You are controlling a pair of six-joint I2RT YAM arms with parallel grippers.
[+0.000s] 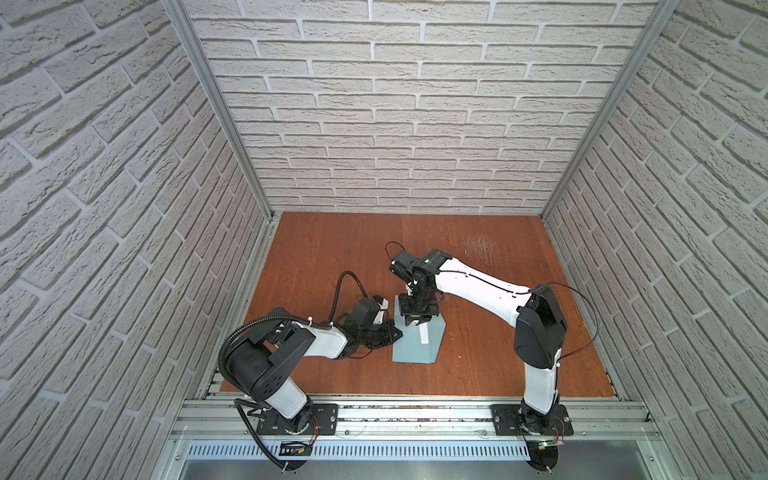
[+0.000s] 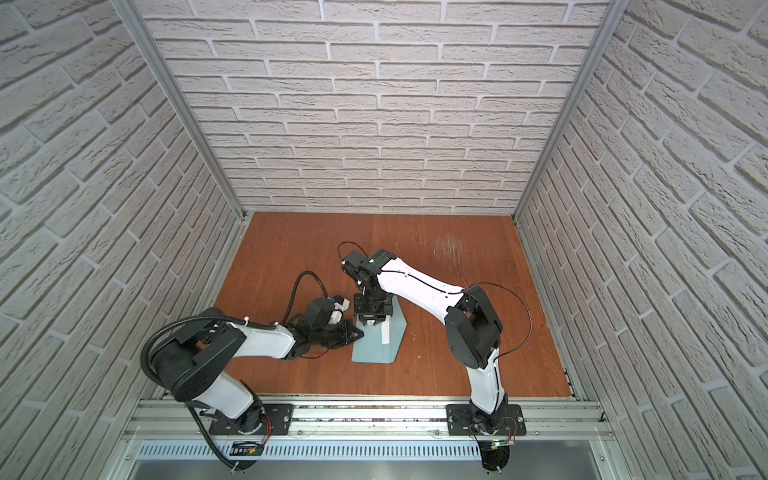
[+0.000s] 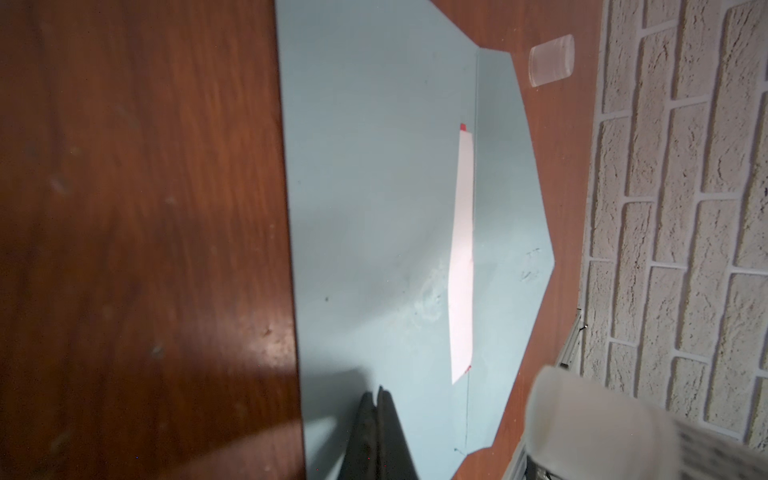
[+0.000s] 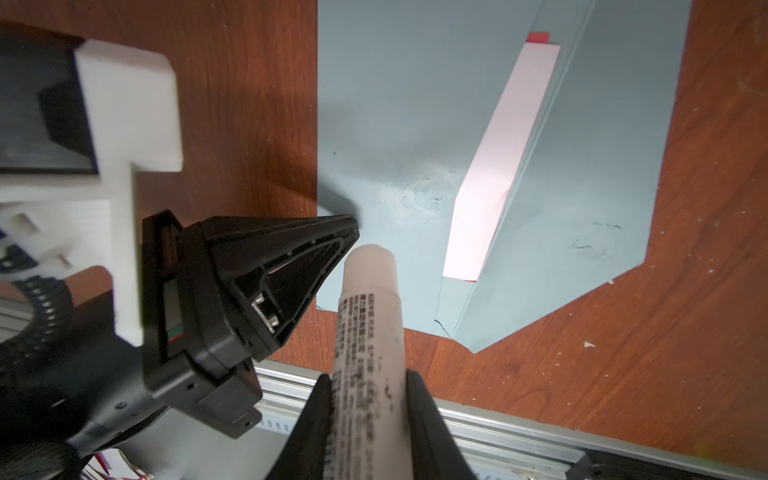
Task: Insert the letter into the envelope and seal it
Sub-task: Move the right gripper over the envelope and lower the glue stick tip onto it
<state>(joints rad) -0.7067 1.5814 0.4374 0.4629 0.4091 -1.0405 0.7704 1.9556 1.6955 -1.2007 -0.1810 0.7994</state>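
Letter (image 4: 498, 166): mostly inside the envelope (image 1: 415, 351); only a pale strip with red corners shows at the mouth, along the flap fold.
Envelope: light blue-grey, flat on the wooden table (image 1: 498, 332); pointed flap open and lying flat; a whitish scuffed smear on the body near the mouth.
Left gripper (image 3: 379, 399): fingers pressed together, nothing between them; tips over the envelope's body, near the long edge opposite the flap.
Right gripper (image 4: 369, 376): above the envelope, pinching a white stick (image 4: 370, 299) between both fingers.
Stick: cylindrical, printed barrel, bare rounded tip pointing down at the envelope's body, just beside the left gripper's tips; contact with the paper cannot be told.
Cap (image 3: 552, 60): clear, lying on the table just off the flap.
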